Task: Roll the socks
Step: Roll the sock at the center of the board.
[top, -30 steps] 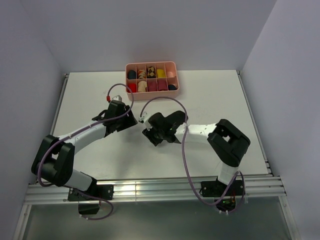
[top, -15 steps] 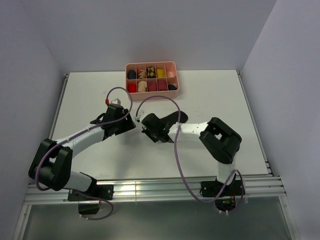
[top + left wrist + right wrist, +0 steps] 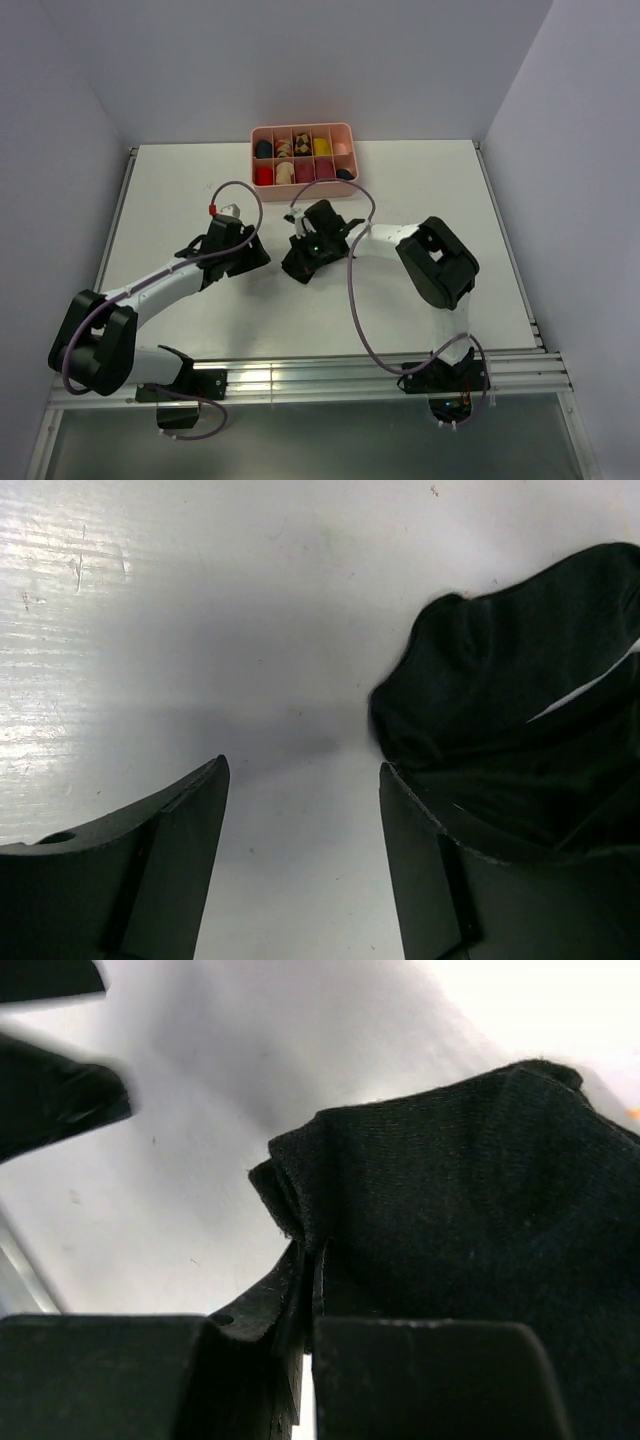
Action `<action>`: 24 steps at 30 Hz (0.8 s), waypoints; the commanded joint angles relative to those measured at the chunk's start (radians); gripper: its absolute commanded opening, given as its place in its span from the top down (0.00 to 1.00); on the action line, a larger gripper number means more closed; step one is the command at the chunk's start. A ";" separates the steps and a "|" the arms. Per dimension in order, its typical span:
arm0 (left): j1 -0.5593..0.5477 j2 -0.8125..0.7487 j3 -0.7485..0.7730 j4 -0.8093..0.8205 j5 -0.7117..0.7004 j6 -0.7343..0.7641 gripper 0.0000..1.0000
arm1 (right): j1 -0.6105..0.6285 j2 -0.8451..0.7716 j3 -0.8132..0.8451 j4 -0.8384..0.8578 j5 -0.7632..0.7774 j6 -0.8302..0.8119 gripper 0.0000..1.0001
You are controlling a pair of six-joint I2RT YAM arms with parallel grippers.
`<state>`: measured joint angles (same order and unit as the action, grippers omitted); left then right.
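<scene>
In front of the pink tray, on its side toward the arm bases and a little apart from it, one black sock is lying crumpled on the white counter.

Item, the right gripper: it is clenched and is pinching a folded edge of the black sock. Only the right wrist view is showing this fold between the fingers. From above, gripper and arm are covering most of the fabric, so it is reading as one dark mass.

Item, the left gripper: it is released, with its jaws standing apart over bare counter and holding nothing. It is sitting in front of the tray's left end. Only the left wrist view is showing the sock's bunched end just beside one finger; whether they are touching cannot be told.

Item, the tray: it is resting at the far side of the counter, and its compartments are holding small bundles in black, red, yellow, pink and a pattern. Only the top view is showing it.

Surface: the counter is showing faint scuffs and a dull sheen close up.

Room: pale lilac-grey walls are enclosing the counter behind the tray and to both sides. A metal rail is running along the edge farthest from the tray.
</scene>
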<state>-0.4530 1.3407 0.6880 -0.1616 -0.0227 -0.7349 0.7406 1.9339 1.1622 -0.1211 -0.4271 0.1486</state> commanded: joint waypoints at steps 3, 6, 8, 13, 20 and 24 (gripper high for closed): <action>0.004 -0.037 -0.019 0.042 0.035 0.025 0.33 | -0.113 0.099 0.060 0.092 -0.389 0.186 1.00; 0.002 -0.022 -0.015 0.043 0.049 0.035 0.34 | -0.141 0.135 0.054 0.147 -0.484 0.250 1.00; 0.002 -0.012 -0.012 0.046 0.066 0.040 0.34 | -0.158 0.140 0.041 0.208 -0.516 0.302 1.00; -0.006 0.037 0.007 0.056 0.099 0.055 0.34 | -0.185 0.145 0.014 0.296 -0.588 0.391 1.00; -0.029 0.095 0.048 0.042 0.106 0.074 0.34 | -0.213 0.189 0.022 0.325 -0.615 0.473 1.00; -0.029 0.112 0.056 0.036 0.096 0.075 0.34 | -0.230 0.244 -0.004 0.380 -0.619 0.519 1.00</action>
<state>-0.4778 1.4433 0.7006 -0.1410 0.0647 -0.6865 0.5301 2.1349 1.1786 0.2005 -1.0172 0.6132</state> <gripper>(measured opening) 0.660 0.032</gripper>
